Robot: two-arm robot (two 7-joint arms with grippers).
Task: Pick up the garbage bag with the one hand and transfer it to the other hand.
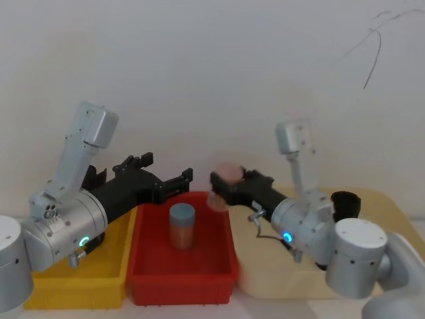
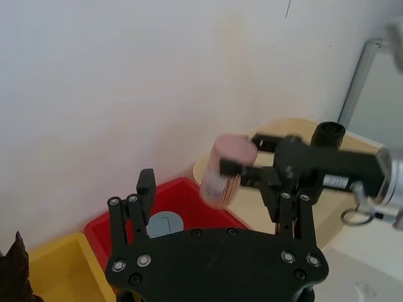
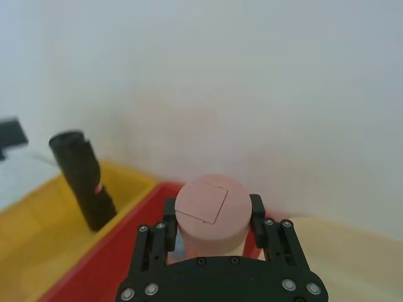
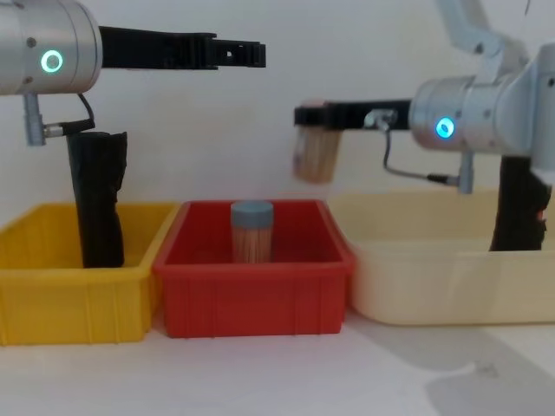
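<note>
Curiously, a pink-capped cylindrical jar (image 4: 315, 154) is pinched by the blue-ringed right gripper (image 4: 314, 115) above the red plastic bin (image 4: 256, 299). Opposite, the green-ringed left gripper (image 4: 234, 54) is spread. The black wrinkled garbage bag roll (image 4: 96, 199) stands upright in the yellow bin (image 4: 52, 299), untouched.

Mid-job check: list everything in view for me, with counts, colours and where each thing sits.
Bins: three in a row, yellow on the robot's left, red in the middle, cream on the right.
Black rolls: two, one standing in the yellow bin, one in the cream bin.
Grey-capped jar: one, upright in the red bin.
Pink-capped jar: one, held in the air.
Left end effector: green ring, open, empty, above the bins.
Right end effector: blue ring, shut on the pink-capped jar.
</note>
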